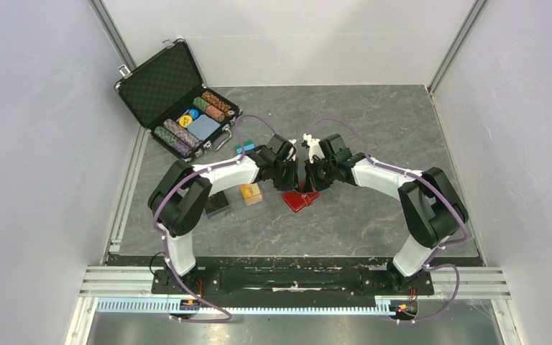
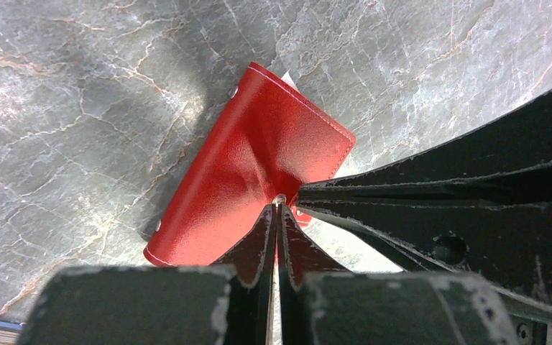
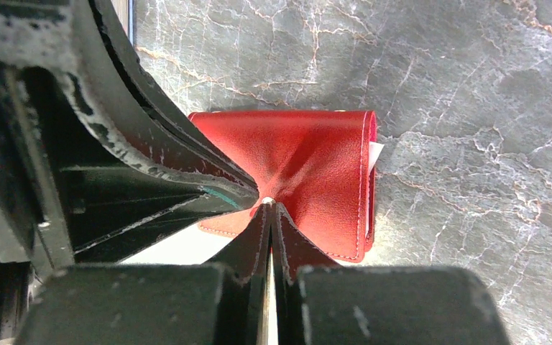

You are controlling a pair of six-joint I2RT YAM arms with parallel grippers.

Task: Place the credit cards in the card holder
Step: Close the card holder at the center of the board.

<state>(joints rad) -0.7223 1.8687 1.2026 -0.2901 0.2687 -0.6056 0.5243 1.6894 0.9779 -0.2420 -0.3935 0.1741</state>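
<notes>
Top external shows card holder (image 1: 300,200) flat near the middle of table (image 1: 402,122), far end covered by two black wrists meeting above it. Seen from the left wrist, card holder (image 2: 251,165) lies folded, cover up, with creases running to one spot. Left fingers (image 2: 269,228) pressed together with no gap, tips on that spot. Right fingers (image 2: 402,188) reaching in from the side, likewise closed, tips at the same point. Cannot tell whether either pair pinches the leather or only bears on it. Same meeting seen from the right wrist: right fingers (image 3: 260,230) closed, left fingers (image 3: 208,180) alongside. Pale sliver (image 3: 376,152) poking from the holder's open edge, too little showing to name. Inner slots hidden.

Just left of the holder, orange box (image 1: 250,192) and black box (image 1: 217,204), partly under the left forearm. Chip case (image 1: 159,83) open at the far left corner, well apart. Bare table beyond and right of the arms, walled on three sides.
</notes>
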